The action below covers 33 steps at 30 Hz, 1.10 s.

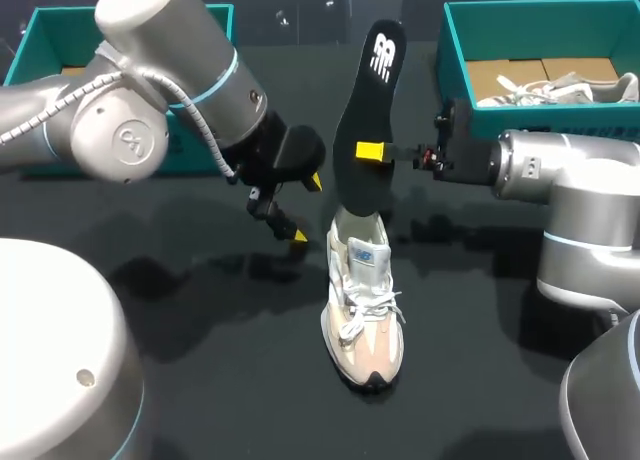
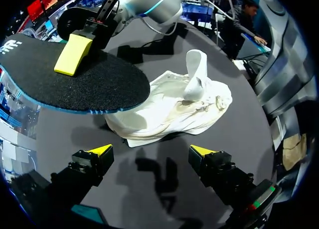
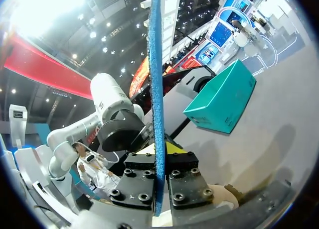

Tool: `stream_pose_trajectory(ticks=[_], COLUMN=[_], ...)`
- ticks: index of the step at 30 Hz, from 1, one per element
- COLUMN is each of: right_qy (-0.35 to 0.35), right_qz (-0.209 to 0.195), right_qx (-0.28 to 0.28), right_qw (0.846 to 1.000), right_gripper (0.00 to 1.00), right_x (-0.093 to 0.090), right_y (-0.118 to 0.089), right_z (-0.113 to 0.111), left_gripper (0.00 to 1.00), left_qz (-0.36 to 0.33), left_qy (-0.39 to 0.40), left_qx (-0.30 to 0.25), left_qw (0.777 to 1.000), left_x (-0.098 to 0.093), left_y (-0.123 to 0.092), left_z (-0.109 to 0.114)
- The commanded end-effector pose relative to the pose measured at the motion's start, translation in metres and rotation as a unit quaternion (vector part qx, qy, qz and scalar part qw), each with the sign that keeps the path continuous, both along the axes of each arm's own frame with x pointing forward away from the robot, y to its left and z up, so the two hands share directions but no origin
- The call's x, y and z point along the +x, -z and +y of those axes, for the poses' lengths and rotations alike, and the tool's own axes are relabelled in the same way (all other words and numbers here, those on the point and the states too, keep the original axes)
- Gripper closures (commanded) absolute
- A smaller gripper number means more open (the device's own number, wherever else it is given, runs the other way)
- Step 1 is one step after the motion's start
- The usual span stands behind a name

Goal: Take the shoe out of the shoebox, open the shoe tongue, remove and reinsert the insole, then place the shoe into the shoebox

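Head view, insole: the black insole [image 1: 365, 100] stands almost upright above the shoe [image 1: 363, 310]; its lower end meets the shoe's collar, and I cannot tell whether it goes inside
Head view, right gripper: the right gripper [image 1: 372, 152] comes in from the right and is clamped on the insole at mid-length; one yellow finger lies on the near face, the other is hidden behind it
Head view, left gripper: the left gripper [image 1: 306, 208] hangs just beside the shoe's heel, fingers apart, holding nothing
Head view, shoe: it rests on its sole on the dark table [image 1: 230, 380], laces tied, toe toward the camera
Head view, boxes: the teal right shoebox [image 1: 455, 40] holds a second shoe [image 1: 560, 88]; the teal left shoebox [image 1: 30, 40] sits behind the left arm [image 1: 150, 90]
Left wrist view: the left gripper [image 2: 150, 150] has its yellow tips spread wide over bare table; ahead of it lies the shoe [image 2: 169, 109], tongue [image 2: 197, 72] raised; the insole [image 2: 75, 82] overlaps the heel end, with the right gripper's finger [image 2: 73, 54] flat on it
Right wrist view: the insole [image 3: 156, 79] shows edge-on, pinched between the right gripper's [image 3: 158, 152] fingers; beyond stand the left arm [image 3: 114, 114] and the left shoebox [image 3: 222, 97]
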State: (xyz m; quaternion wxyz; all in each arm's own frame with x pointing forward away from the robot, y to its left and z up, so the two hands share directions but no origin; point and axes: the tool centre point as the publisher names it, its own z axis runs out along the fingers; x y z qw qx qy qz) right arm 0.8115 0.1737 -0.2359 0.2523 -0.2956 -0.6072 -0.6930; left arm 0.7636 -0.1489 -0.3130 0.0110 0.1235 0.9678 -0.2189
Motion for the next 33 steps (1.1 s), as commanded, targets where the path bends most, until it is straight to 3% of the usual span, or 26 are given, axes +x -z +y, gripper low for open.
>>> stream_pose_trajectory(ticks=[1,33], right_qy=[0.002,0.000], right_qz=[0.000,-0.040], right_qx=[-0.002,-0.006], right_qw=[1.000,0.999], right_gripper=[1.00,1.00], right_x=[-0.001,-0.005], right_y=[0.000,0.030], right_z=[0.002,0.008], left_gripper=[0.00,0.00], left_qz=[0.001,0.021], left_qy=[0.001,-0.007], left_qx=[0.002,-0.005], left_qw=[1.000,1.000], left_x=[0.002,0.009], left_y=[0.001,0.043], left_z=[-0.003,-0.019])
